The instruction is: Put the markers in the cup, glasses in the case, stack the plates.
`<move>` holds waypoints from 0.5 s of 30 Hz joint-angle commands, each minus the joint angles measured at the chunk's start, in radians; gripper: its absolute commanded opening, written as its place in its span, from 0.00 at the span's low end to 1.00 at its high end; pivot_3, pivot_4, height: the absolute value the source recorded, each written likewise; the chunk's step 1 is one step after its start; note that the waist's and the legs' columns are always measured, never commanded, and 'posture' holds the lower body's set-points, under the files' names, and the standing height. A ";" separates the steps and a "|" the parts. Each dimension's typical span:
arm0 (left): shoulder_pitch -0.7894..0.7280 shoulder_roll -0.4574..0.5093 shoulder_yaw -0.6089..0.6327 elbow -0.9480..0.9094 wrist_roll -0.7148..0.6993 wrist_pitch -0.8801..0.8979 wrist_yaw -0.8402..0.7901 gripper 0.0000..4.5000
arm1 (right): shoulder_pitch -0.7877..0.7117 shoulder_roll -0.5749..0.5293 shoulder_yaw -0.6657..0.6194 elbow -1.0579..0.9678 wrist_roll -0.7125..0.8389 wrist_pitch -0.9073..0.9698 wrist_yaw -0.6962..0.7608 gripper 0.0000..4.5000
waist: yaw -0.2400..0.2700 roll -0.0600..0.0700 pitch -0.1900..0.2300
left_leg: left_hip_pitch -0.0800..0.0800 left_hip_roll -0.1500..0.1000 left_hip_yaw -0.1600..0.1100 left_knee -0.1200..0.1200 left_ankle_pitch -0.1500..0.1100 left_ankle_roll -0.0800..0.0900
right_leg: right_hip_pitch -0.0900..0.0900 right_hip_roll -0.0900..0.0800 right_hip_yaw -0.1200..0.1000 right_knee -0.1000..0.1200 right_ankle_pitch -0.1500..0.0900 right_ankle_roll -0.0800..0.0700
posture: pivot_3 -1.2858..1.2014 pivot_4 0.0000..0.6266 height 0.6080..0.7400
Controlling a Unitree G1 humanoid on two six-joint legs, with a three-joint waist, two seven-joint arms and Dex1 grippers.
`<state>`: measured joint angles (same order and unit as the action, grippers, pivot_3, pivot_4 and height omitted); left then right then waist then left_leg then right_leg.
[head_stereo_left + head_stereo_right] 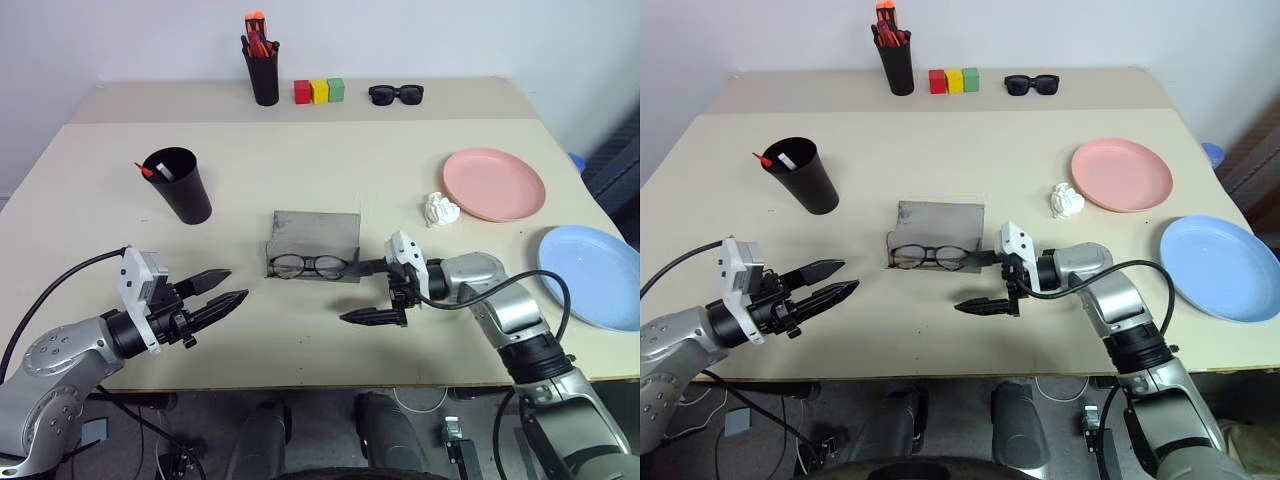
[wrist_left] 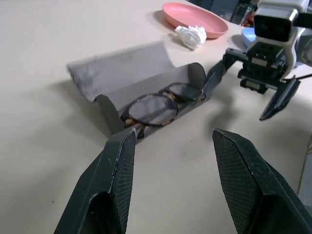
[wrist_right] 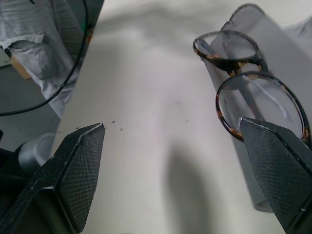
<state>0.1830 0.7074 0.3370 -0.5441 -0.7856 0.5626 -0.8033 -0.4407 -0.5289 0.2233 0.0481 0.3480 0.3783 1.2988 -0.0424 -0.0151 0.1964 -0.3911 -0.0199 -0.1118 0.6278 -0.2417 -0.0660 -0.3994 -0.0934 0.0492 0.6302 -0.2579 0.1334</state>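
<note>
The tortoiseshell-framed glasses (image 1: 308, 265) lie in the open grey case (image 1: 314, 232) at the table's middle, with their lenses along its near edge. My right gripper (image 1: 366, 292) is open wide just right of the case, one finger at the case's right end and the other nearer me. My left gripper (image 1: 226, 287) hangs open with nothing in it, to the near left of the case. The black cup (image 1: 183, 190) stands at the left with two markers (image 1: 152, 171) inside. The pink plate (image 1: 494, 184) and the blue plate (image 1: 592, 275) lie apart at the right.
A crumpled white tissue (image 1: 441, 209) sits beside the pink plate. At the back stand a pen holder (image 1: 263, 68) with orange-red pens, three coloured blocks (image 1: 319, 91) and black sunglasses (image 1: 396, 94). The blue plate lies close to the table's right edge.
</note>
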 commanded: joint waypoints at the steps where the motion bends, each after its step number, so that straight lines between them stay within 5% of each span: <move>1: -0.009 0.009 0.017 -0.025 -0.012 -0.003 0.000 0.56 | 0.011 0.002 -0.008 -0.017 -0.012 -0.013 -0.037 1.00 | 0.000 0.000 0.000 | 0.000 0.000 0.000 0.000 0.000 0.000 | 0.000 0.000 0.000 0.000 0.000 0.000 | 0.52 0.24 1.00; 15: -0.063 0.012 -0.016 0.005 0.006 -0.006 -0.011 0.56 | -0.057 0.081 -0.083 0.077 -0.023 -0.158 -0.180 1.00 | 0.001 0.000 0.000 | 0.000 0.000 0.000 -0.001 0.000 0.000 | -0.001 0.000 0.000 0.000 0.000 0.000 | 0.52 0.24 1.00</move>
<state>0.1294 0.7076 0.3261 -0.5277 -0.7817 0.5626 -0.8059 -0.4771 -0.4550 0.1677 0.1374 0.3186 0.2415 1.1264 -0.0418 -0.0151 0.1965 -0.3915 -0.0200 -0.1118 0.6272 -0.2416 -0.0660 -0.3999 -0.0934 0.0492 0.6301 -0.2578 0.1336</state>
